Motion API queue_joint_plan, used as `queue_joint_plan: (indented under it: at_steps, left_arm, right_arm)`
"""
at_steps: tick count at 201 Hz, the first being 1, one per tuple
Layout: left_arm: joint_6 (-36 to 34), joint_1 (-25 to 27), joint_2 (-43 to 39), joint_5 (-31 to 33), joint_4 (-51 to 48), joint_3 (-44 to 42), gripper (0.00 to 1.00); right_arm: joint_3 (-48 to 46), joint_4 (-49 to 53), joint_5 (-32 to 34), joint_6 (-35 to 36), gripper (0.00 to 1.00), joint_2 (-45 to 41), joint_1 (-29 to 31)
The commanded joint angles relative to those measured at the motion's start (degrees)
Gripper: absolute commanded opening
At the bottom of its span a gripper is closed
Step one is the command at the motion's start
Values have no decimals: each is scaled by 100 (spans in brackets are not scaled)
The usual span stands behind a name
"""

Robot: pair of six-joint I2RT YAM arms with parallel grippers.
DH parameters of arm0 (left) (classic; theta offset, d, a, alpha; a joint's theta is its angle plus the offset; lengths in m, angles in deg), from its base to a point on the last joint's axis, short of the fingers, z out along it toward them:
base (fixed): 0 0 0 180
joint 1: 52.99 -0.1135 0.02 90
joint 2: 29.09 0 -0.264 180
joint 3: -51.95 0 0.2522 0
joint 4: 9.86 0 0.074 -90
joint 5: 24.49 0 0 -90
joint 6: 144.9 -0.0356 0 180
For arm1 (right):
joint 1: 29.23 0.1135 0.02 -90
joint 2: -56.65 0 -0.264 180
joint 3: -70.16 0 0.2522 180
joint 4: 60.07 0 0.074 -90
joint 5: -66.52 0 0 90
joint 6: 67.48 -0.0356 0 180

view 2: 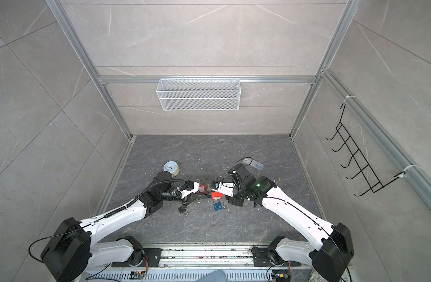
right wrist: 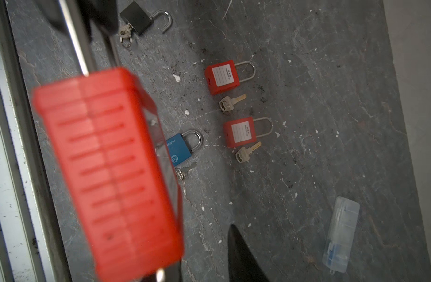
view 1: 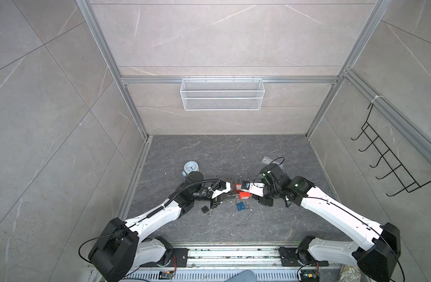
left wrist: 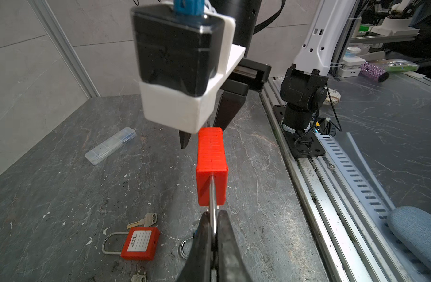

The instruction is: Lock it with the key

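Observation:
A red padlock (left wrist: 210,168) hangs level above the floor, and my left gripper (left wrist: 213,214) is shut on its steel shackle (left wrist: 212,195). It also shows in both top views (view 1: 245,194) (view 2: 216,195). My right gripper (right wrist: 204,244) is open at the padlock's other end. One finger (right wrist: 241,256) stands clear of the red body (right wrist: 112,171), with bare floor between them. The other finger is hidden behind the padlock. A small shiny bit (right wrist: 159,274) shows at that end; I cannot tell whether it is the key. Loose keys (right wrist: 231,102) (right wrist: 246,151) lie on the floor.
Two more red padlocks (right wrist: 223,77) (right wrist: 240,131), a blue padlock (right wrist: 179,149) and a black padlock (right wrist: 136,17) with its shackle open lie below. A clear plastic box (right wrist: 341,234) and a small clock (view 1: 191,167) sit farther back. A wire basket (view 1: 221,94) hangs on the back wall.

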Motion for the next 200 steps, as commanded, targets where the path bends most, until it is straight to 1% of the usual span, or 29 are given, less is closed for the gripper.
queue_joint_plan:
  at_steps: [1,21,41,58,75,113,137,164,191,200]
  left_arm:
    - [-19,39,-20,-275,107,278,0]
    - [-110,38,-16,-300,-72,354,0]
    - [-162,38,32,-376,-208,419,0]
    - [-153,37,87,-449,-231,469,0]
    - [-169,52,137,-487,-278,509,0]
    - [-326,80,153,-522,-548,636,0]
    - [-430,83,148,-522,-716,696,0]
    - [-528,80,153,-539,-912,769,0]
    - [-711,81,143,-534,-1214,853,0]
    - [-794,80,116,-508,-1343,890,0]
  right_arm:
    - [54,194,-81,133,36,-367,42]
    - [78,663,-172,354,35,-519,51]
    - [211,943,-274,432,34,-523,42]
    - [338,1013,-506,493,32,-470,42]
    - [427,1007,-640,554,28,-399,44]
    - [562,1060,-819,702,23,-169,41]
    - [601,1101,-904,741,7,-31,42]
    - [580,1137,-984,766,6,7,41]
    - [570,1172,-974,801,0,-8,42]
    - [550,1184,-946,815,0,-27,41]
